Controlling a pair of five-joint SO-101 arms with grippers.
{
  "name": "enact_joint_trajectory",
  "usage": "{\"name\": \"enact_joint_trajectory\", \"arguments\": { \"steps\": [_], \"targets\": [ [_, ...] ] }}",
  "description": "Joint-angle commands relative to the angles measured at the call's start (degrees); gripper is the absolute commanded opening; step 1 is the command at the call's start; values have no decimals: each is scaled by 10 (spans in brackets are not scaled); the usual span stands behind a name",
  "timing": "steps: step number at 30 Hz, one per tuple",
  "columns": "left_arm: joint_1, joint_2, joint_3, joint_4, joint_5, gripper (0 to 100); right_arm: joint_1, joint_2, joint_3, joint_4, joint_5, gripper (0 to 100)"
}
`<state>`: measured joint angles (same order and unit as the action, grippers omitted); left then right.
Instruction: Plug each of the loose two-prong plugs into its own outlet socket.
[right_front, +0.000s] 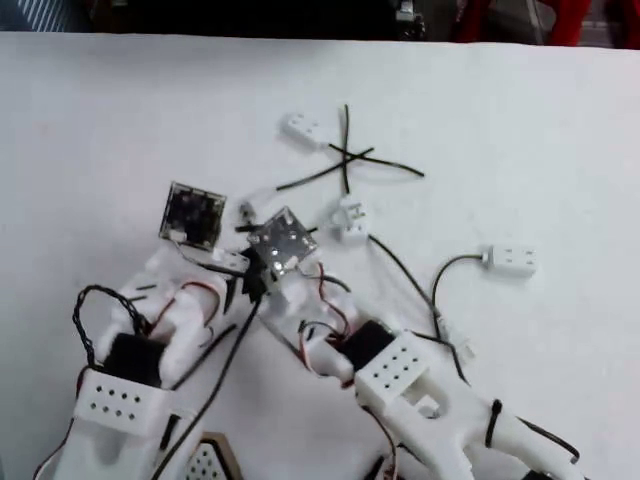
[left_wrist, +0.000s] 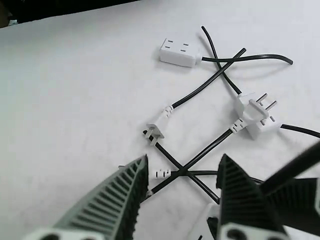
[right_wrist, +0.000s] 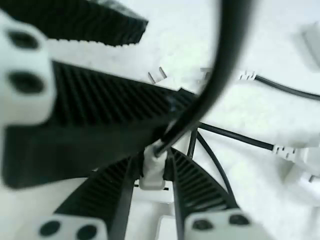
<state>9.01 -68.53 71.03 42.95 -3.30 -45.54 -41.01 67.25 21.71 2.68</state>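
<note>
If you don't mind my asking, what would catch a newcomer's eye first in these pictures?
The right gripper pinches a white plug, close beside the left gripper, whose jaws stand open. Farther out on the table, black cables cross in a loose tangle, with a white outlet socket next to them.

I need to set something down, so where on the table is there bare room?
Bare: the left side of the table, left of the crossed cables, and the far right corner beyond the right-hand socket block. Crowded: the middle, around those cables and the plugs.
</note>
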Motion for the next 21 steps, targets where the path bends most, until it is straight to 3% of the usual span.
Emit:
{"name": "enact_joint_trajectory", "arguments": {
  "steps": [1,8,16,21],
  "targets": [
    [-15,-1,-9,-4,8,234,-9,-41,3,2,0,17],
    [-80,-1,-27,0,21,234,-22,-121,33,3,3,17],
    [35,-1,-30,49,-26,234,-35,-132,40,3,5,17],
    [32,-1,-30,52,-27,234,-21,-116,40,3,5,17]
  ]
}}
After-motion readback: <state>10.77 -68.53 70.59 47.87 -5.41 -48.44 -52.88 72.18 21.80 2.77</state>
